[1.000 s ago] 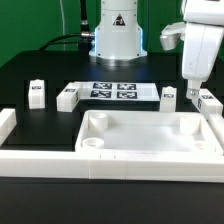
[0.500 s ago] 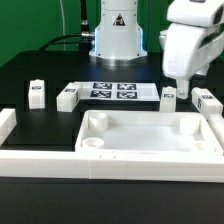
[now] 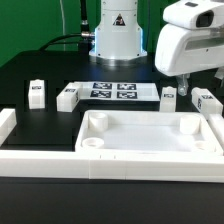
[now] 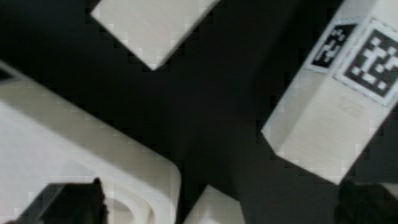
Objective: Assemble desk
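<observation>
While the tabletop (image 3: 140,133) lies rim-up at the front of the exterior view, its tray holds only corner sockets. Four legs (image 3: 68,97) sit behind it, flanking the marker board (image 3: 113,90). The gripper (image 3: 186,86) hangs wide open over the pair on the exterior view's right, gripping nothing. The wrist view shows one tagged leg (image 4: 329,115) on the black table (image 4: 231,120).

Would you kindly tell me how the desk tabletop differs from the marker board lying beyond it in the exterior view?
The tabletop is a tray with a raised rim and round corner sockets; the marker board is a thin flat sheet. The tabletop is plain white, while the marker board carries four black-and-white tags. In the exterior view the tabletop looks much wider than the marker board. Both are white, rectangular and lie flat on the black table.
</observation>
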